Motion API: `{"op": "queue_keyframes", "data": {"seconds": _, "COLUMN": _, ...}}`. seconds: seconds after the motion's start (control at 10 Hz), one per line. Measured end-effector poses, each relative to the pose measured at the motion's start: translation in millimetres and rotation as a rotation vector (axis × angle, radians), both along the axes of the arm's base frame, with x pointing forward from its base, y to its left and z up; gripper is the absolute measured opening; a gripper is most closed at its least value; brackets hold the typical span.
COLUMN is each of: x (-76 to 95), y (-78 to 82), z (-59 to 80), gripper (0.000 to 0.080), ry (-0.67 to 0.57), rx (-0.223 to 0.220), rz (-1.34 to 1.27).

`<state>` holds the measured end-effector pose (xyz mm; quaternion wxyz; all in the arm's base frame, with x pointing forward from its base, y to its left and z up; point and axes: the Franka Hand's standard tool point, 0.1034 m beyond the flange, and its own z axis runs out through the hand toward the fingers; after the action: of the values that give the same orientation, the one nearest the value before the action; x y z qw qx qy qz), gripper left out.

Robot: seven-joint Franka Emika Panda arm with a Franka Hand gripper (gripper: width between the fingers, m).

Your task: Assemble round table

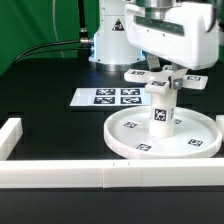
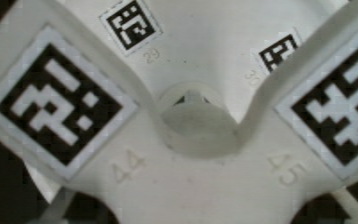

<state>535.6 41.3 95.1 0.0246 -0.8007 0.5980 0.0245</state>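
Observation:
The large rimmed disc (image 1: 128, 137) lies flat on the black table at the exterior view's right. The thick short cylinder (image 1: 160, 110) stands upright on the disc's centre. The flat cross-shaped piece (image 1: 138, 74) sits level on top of the cylinder, its tagged arms sticking out to both sides. My gripper (image 1: 165, 70) comes straight down onto it and is shut on the cross-shaped piece's middle. In the wrist view the cross-shaped piece (image 2: 194, 130) fills the picture, with its tags on the arms, and the gripper (image 2: 197, 208) straddles its centre.
The marker board (image 1: 108, 97) lies flat behind and to the exterior view's left of the disc. A long white wall bar (image 1: 90, 176) runs along the front, and another (image 1: 9, 136) stands at the left edge. The robot's base (image 1: 110, 40) is at the back.

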Motion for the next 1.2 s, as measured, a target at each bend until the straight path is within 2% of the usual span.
{"op": "queue_keyframes", "data": {"seconds": 0.1, "x": -1.1, "y": 1.8, "z": 1.1, "gripper": 0.0448, "ry": 0.008, "rx": -0.001, "rz": -0.126}}
{"op": "queue_keyframes", "data": {"seconds": 0.4, "x": -2.7, "y": -0.1, "z": -0.3, "gripper": 0.0448, "ry": -0.005, "rx": 0.046, "rz": -0.443}}
{"op": "queue_keyframes", "data": {"seconds": 0.8, "x": -0.6, "y": -1.7, "z": 0.3, "gripper": 0.0448, "ry": 0.002, "rx": 0.068, "rz": -0.675}}
{"op": "queue_keyframes", "data": {"seconds": 0.9, "x": -0.6, "y": -1.1, "z": 0.1, "gripper": 0.0528, "ry": 0.002, "rx": 0.072, "rz": -0.672}}
{"op": "queue_keyframes", "data": {"seconds": 1.0, "x": -0.9, "y": 0.1, "z": 1.5, "gripper": 0.0528, "ry": 0.002, "rx": 0.075, "rz": -0.643}}
{"op": "queue_keyframes", "data": {"seconds": 1.1, "x": -0.5, "y": -0.3, "z": 11.6, "gripper": 0.0611, "ry": 0.0, "rx": 0.085, "rz": -0.602}}
{"op": "queue_keyframes", "data": {"seconds": 1.2, "x": 2.7, "y": -1.0, "z": 29.5, "gripper": 0.0611, "ry": -0.02, "rx": 0.119, "rz": -0.58}}
